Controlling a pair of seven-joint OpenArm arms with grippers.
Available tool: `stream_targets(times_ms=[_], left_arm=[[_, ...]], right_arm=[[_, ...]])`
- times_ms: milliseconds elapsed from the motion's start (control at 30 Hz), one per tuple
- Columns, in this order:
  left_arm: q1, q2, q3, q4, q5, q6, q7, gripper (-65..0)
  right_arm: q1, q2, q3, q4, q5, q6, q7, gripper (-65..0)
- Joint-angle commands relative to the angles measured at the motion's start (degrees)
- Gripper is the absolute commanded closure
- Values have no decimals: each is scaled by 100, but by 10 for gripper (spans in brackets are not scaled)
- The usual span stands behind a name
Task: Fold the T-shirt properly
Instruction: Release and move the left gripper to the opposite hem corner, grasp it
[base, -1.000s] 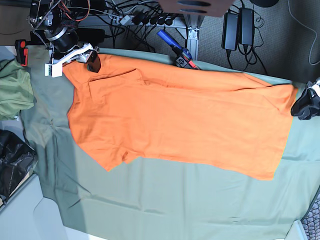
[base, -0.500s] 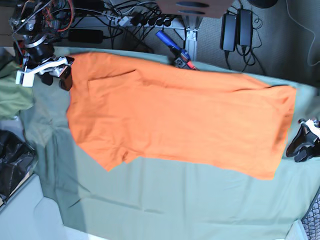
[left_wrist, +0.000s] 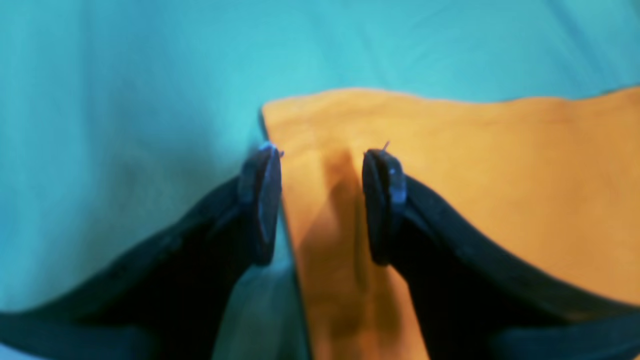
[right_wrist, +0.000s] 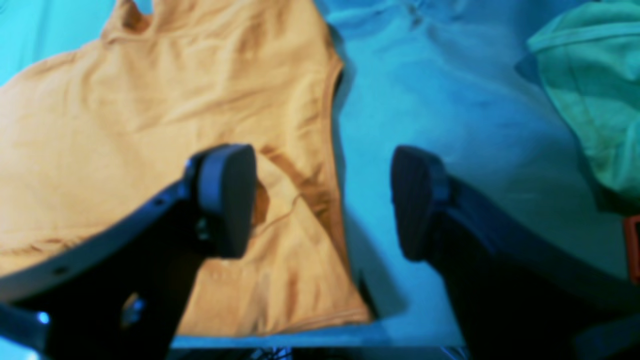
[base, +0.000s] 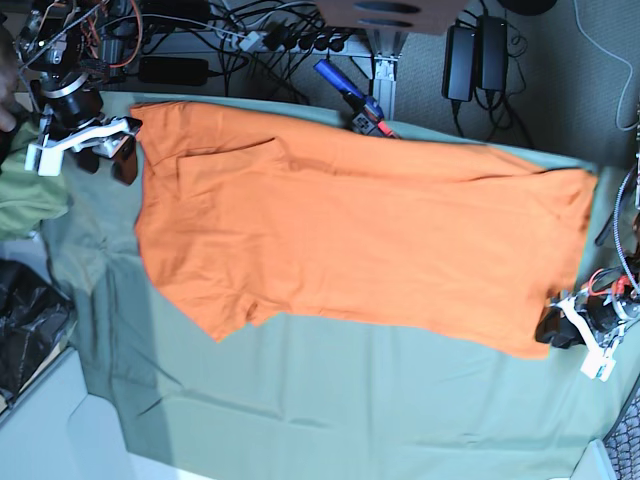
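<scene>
Base view: overhead, looking straight down, far enough to take in the whole T-shirt (base: 350, 235) on the sage-green cloth (base: 330, 400). Left wrist view: very close, between its own fingers (left_wrist: 262, 200), facing one T-shirt (left_wrist: 450, 175) corner. Right wrist view: somewhat higher, facing the sleeve end of the T-shirt (right_wrist: 150, 125). All three share shirt and cloth.

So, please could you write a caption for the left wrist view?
Open left pincer straddling a corner edge of the orange T-shirt, which lies on the green cloth.
</scene>
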Motion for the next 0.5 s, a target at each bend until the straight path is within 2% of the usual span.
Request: stream_targets(times_ms=[0, 133, 333, 400, 467], left_arm=[[-210, -107, -9, -61, -85, -52, -118, -302], [-216, -35, -7, -122, -122, -52, 24, -302], [-201, 238, -4, -122, -702, -52, 610, -300], [-203, 321, -4, -122, -769, -52, 702, -258], [-201, 363, -4, -120, -820, -52, 730, -178]], right_arm=[[15, 94, 52, 92, 55, 516, 122, -422], [17, 94, 52, 92, 94, 516, 125, -422], [17, 94, 52, 92, 94, 516, 125, -422], [20, 94, 52, 92, 94, 516, 125, -422], [28, 94, 52, 92, 92, 514, 125, -422]])
